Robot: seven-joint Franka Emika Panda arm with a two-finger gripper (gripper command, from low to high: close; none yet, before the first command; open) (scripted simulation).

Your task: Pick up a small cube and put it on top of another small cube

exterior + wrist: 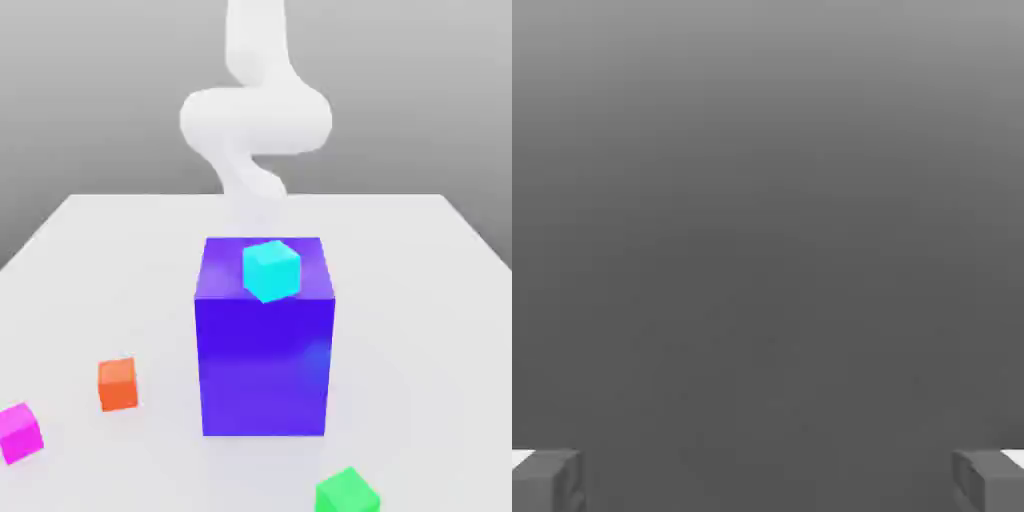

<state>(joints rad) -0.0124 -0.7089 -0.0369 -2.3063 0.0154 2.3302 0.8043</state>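
Claw (768, 480) stands spread wide and empty, fingertips at the hand view's lower corners. Magenta cube (20, 432) sits at lower left of the exterior frame on the bench (430, 300); descend squarely over it. Orange cube (117, 384) lies near; big blue block (265, 345) carrying a cyan cube (271, 270) crowds the centre, green cube (346, 492) below.

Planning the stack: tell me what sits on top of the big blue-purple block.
A small cyan cube rests on the big blue-purple block, near the top face's front edge. The patch of top face beneath the cube is covered.
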